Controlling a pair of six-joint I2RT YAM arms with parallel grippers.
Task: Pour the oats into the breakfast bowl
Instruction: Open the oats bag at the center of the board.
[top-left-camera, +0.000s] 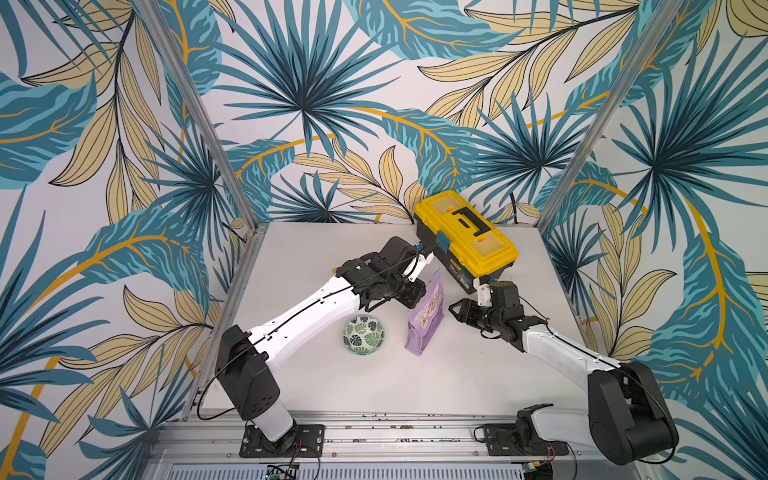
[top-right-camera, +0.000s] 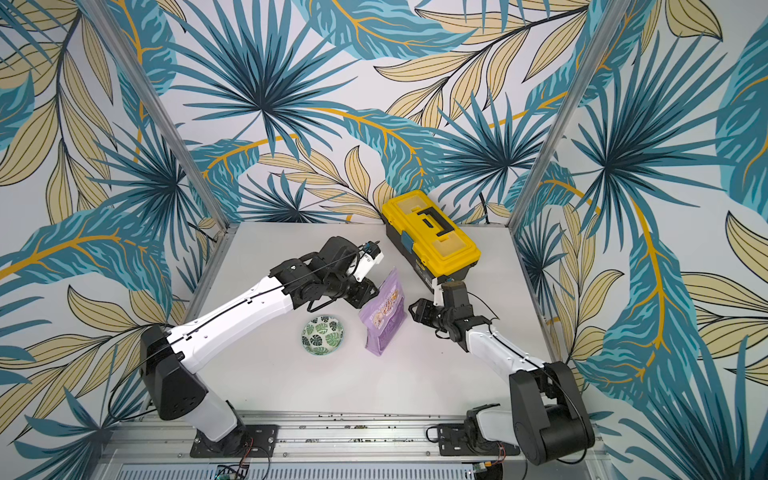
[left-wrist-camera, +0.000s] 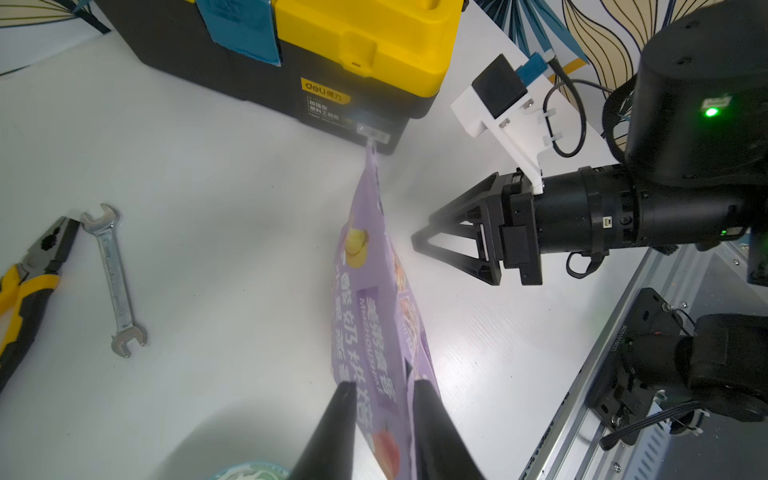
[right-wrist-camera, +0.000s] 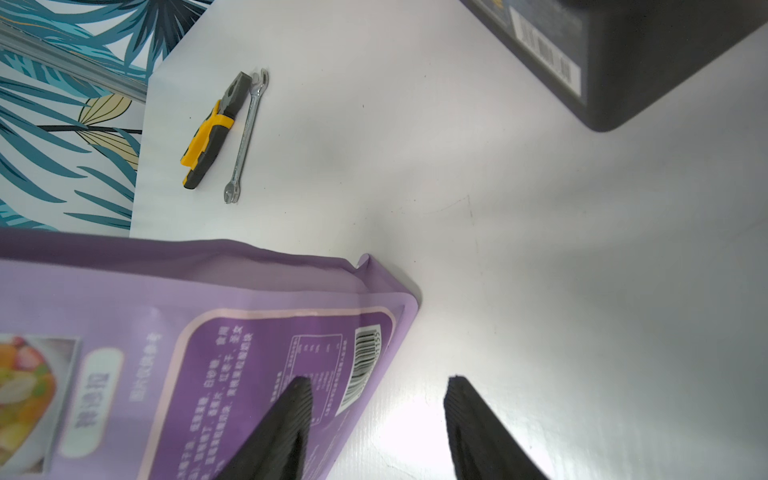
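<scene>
A flat white counter (top-left-camera: 374, 386) fills the lower middle of both top views, boxed in by walls papered with blue and tan leaves. The white-and-black left arm (top-left-camera: 307, 316) reaches from the lower left up toward the centre. Its black fingers (left-wrist-camera: 332, 432) straddle the upper part of a lilac-purple stand-up foil pouch (top-left-camera: 426, 320) of oats, one on each face and close against it, as the left wrist view shows. Whether they actually clamp the foil cannot be told. The matching right arm (top-left-camera: 561, 353) comes in from the lower right. Its ribbed black fingers (right-wrist-camera: 286, 432) stand well apart with nothing between them, hanging just right of the pouch and clear of it. A yellow-lidded black plastic toolbox (top-left-camera: 465, 237) with a black handle sits closed at the upper right of the counter, near the back wall. The pouch stands on its base at the centre of both top views, below the toolbox, with food photos and print on its sides. Just to its left, apart from it, sits the small round white bowl (top-left-camera: 363, 334) with dark green leaves and a pale blue-green rim. In the right wrist view, yellow-and-black-handled pliers (right-wrist-camera: 210, 133) lie at the upper left, just beside a slim silver open-ended wrench (right-wrist-camera: 247, 133).
</scene>
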